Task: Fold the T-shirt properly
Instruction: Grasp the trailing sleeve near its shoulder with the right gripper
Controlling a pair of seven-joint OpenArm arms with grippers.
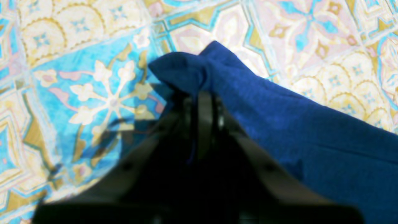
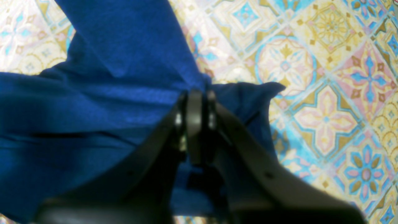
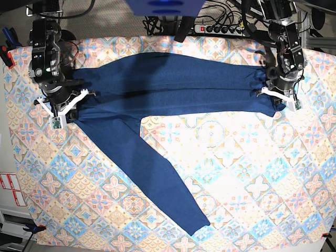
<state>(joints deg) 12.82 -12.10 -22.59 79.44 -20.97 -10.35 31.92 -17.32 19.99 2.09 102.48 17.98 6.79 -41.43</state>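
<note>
The dark navy T-shirt [image 3: 168, 84] lies stretched across the far half of the table, folded lengthwise, with one long sleeve [image 3: 157, 178] trailing down toward the near edge. My left gripper [image 3: 273, 86] is shut on the T-shirt's edge at the base view's right end; in the left wrist view its closed jaws pinch a bunched fold [image 1: 186, 74]. My right gripper [image 3: 65, 102] is shut on the T-shirt at the base view's left end, and the right wrist view shows its jaws clamped on the blue cloth [image 2: 124, 93].
A pastel patterned tablecloth [image 3: 236, 173] covers the table. Cables and a power strip [image 3: 226, 29] lie behind the far edge. Red-and-white labels [image 3: 10, 189] sit off the left edge.
</note>
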